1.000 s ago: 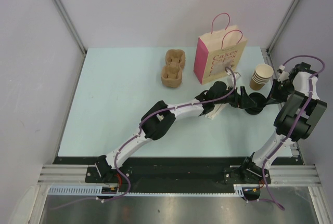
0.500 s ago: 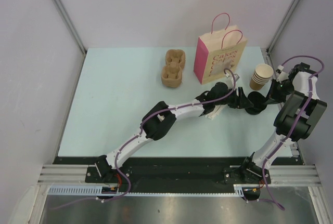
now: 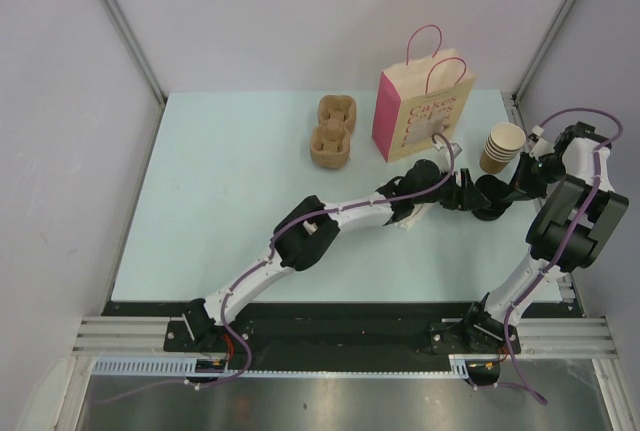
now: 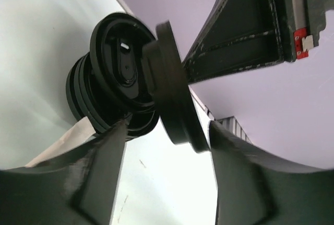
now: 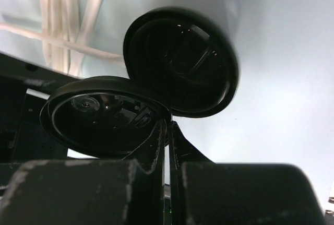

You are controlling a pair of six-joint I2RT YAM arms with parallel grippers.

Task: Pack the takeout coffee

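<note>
Right gripper (image 5: 167,131): fingers pressed together on the rim of one black lid (image 4: 169,79), which hangs tilted just beside the lid stack (image 4: 86,97).

Left gripper (image 4: 168,126): fingers apart, with the lower edge of the tilted lid in the gap between them. We cannot tell whether either finger touches it, and we see no clamp.

Location: we find no finished takeout coffee in any view, meaning no brown cup with a lid on it. What we see is its parts. The lids are on the right side of the table (image 3: 220,181), between the pink paper bag (image 3: 420,116) and the right arm. The stack of beige cups (image 3: 503,145) stands just behind them, lidless. A brown pulp carrier (image 3: 333,131) sits left of the bag, well apart from the lids.

Handling, our judgement:
- The lid is very light, thin, glossy plastic. It is likely slick and springy, and the rim is its stiffest part, so a rim pinch suits it. A squeeze across the dome would probably flex it or pop it loose.
- A paper cup is light with soft walls that crush. We would grip it around the body below the rolled lip, gently, and keep it upright. We cannot tell whether any cup holds liquid.

Writing: the bag's top line reads "Cakes". The lines beneath it are too small to read. We see no legible marks on the lids or cups.
</note>
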